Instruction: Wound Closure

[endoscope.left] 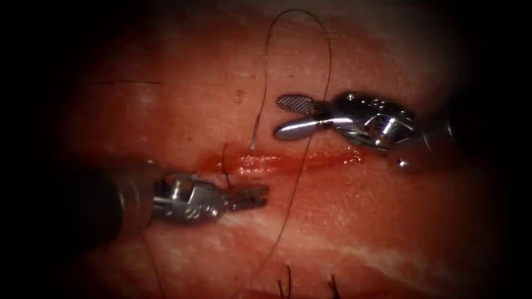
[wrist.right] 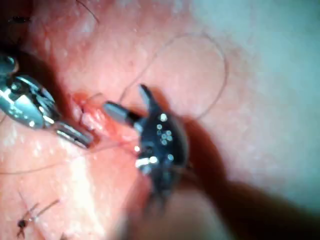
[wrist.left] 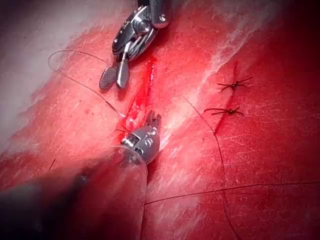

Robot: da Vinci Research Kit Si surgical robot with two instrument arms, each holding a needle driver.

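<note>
Right pincer (endoscope.left: 285,117) gapes empty above the cut (endoscope.left: 277,161); left pincer (endoscope.left: 252,196) closed below, thread (endoscope.left: 327,66) looping between.

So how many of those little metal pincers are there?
2. In the endoscope view, the left tool sits just below the cut, jaws shut; whether on anything is unclear. The right tool hovers above the cut, jaws open, holding nothing.

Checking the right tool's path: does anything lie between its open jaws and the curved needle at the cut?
Nothing visible. Only bare tissue lies between the open silver right tool and the thin pale curved needle, standing at the red cut. The dark thread crosses behind its jaws.
</note>
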